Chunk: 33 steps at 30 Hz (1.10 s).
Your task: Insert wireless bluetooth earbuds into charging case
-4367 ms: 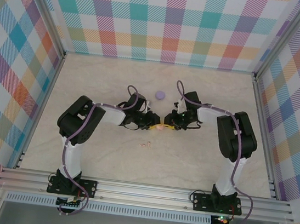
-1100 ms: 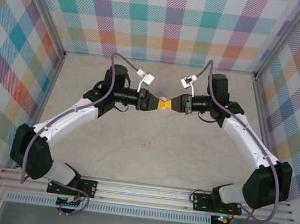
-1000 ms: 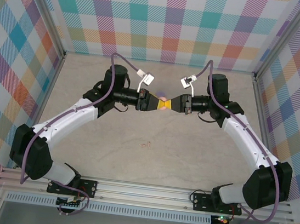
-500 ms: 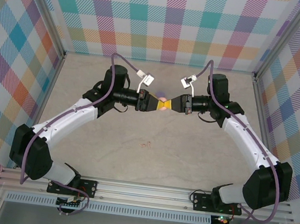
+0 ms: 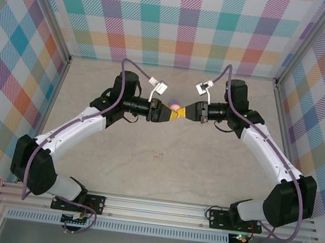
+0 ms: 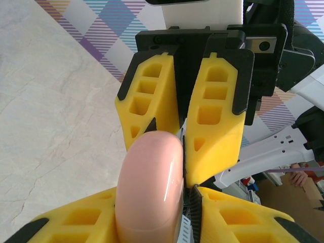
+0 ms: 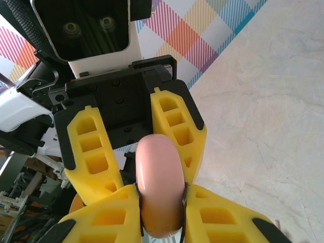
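Right tool (image 5: 183, 113) and left tool (image 5: 176, 115) meet over the counter (image 5: 203, 175) at the upper middle of the overhead frame. The right is pinched on one edge of the pink case (image 7: 158, 182), and the left sits narrow around the opposite edge, though I cannot tell if it presses. This is likely prying it open, so hold one side firm and pull gently along the seam; the pink earbuds (image 5: 158, 155) lie low-centre, well apart.

I was working in a robot lab's test cell. Plaid backdrop walls (image 5: 187, 23) boxed in the tabletop (image 5: 203, 175), and aluminium framing rails (image 5: 157, 208) edged it.
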{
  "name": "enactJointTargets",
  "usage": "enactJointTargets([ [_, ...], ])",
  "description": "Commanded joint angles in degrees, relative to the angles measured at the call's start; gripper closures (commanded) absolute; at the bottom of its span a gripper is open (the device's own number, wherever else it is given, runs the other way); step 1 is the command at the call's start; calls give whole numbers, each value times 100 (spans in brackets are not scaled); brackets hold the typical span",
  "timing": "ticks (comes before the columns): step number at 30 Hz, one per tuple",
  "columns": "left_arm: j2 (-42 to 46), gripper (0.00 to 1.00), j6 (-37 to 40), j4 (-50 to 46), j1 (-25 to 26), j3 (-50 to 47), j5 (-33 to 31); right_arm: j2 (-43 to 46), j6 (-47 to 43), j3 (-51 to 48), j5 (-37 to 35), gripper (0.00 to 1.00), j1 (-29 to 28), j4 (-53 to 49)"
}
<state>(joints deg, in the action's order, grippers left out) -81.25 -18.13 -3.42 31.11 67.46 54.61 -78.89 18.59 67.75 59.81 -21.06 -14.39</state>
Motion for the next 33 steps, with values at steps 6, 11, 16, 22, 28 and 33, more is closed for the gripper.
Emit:
enactJointTargets([
  [6, -32, 67, -12, 80, 141, 169, 258, 38, -453, 142, 163, 77, -82, -238],
  [11, -68, 78, -25, 126, 149, 213, 196, 23, -671, 185, 144, 75, -134, -518],
  [16, -132, 82, 167, -181, 149, 359, -28, 135, -819, 212, -181, 66, -135, -760],
  [22, -366, 82, 555, -535, 149, 608, -343, 329, -931, 270, -722, 57, -135, -1080],
  [28, -259, 87, 1499, 87, 188, 233, -662, 597, -1123, 352, -1147, 51, -135, -1476],
  [33, -155, 90, 2510, 57, 209, 130, -694, 740, -1278, 441, -1325, 47, -135, -1777],
])
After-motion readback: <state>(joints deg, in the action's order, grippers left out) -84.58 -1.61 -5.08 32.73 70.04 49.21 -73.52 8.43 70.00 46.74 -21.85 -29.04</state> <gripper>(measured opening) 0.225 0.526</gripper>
